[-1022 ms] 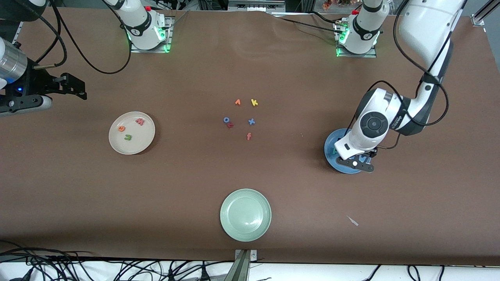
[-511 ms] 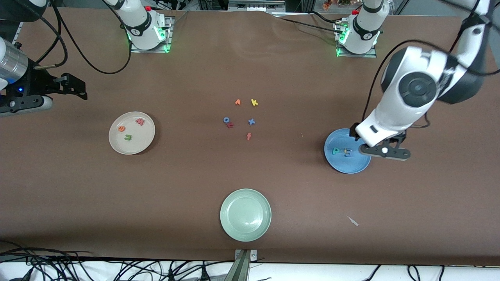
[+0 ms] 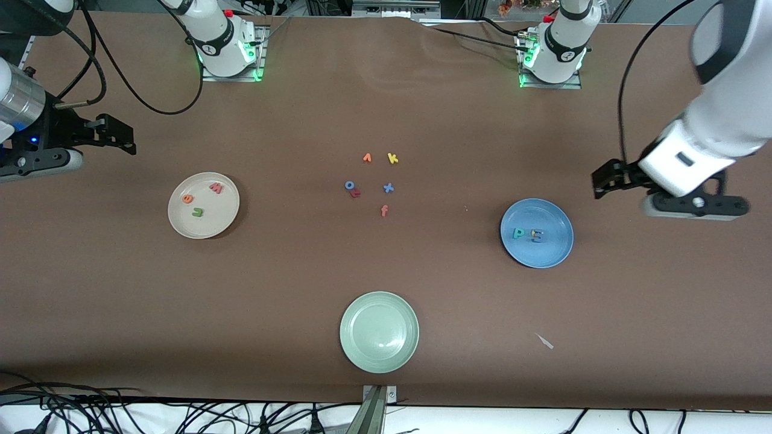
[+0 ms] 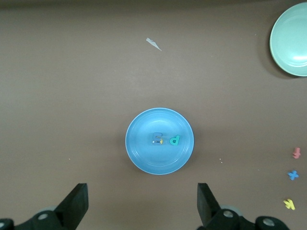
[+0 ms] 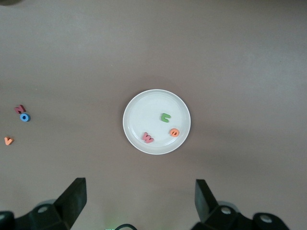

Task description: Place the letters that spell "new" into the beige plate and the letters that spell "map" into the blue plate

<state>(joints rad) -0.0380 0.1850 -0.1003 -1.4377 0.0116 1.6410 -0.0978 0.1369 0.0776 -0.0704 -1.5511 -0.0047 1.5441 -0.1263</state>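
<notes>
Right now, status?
Left gripper open, right gripper open, both empty. n, e, w in beige plate; m, p in blue plate. Nothing blocking.

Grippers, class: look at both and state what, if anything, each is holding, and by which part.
Nothing is held. The left gripper is open above the table beside the blue plate; the right gripper, also open, waits near the beige plate.

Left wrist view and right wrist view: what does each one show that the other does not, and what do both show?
Only the left wrist view shows the round blue plate holding the teal foam p, the pale green plate and the open left tool. Only the right wrist view shows the round beige plate with the olive-green n, orange e and pinkish-red w, and the open right tool. Both show the brown table.
</notes>
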